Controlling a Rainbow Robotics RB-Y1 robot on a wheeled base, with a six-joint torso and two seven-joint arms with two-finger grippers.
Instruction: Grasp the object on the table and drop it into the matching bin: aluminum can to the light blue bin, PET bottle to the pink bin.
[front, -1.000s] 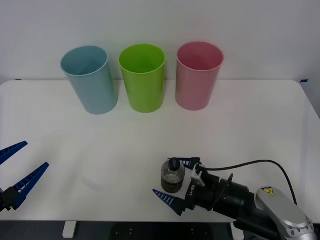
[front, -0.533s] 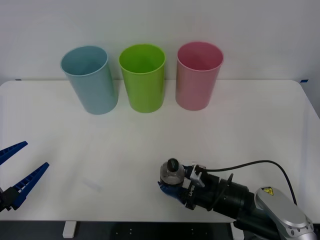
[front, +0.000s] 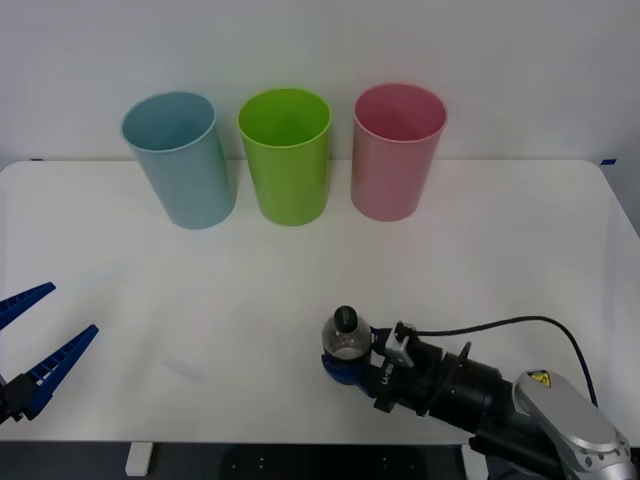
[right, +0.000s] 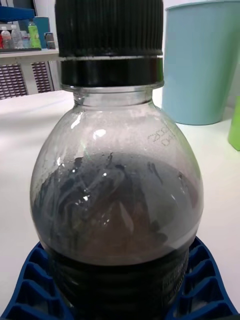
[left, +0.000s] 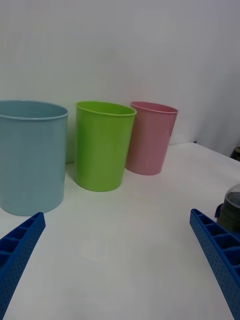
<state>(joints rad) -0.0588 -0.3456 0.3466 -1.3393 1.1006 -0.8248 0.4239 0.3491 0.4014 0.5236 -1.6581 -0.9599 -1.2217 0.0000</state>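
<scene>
Bottle (front: 346, 338) sits near the desk (front: 520, 240) front edge, clamped low on its label band by the right end effector (front: 350, 366). Lift it straight, keep it upright, then carry to the pink bin (front: 397, 150) at the back edge. Left end effector (front: 25, 345) waits spread at the front left corner.

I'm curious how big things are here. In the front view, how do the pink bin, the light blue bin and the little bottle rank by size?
1. The light blue bin and the pink bin look alike in size, so I would not rank them apart.
2. The PET bottle, clamped in the right pincer, looks far smaller, though it sits nearer the camera.
</scene>
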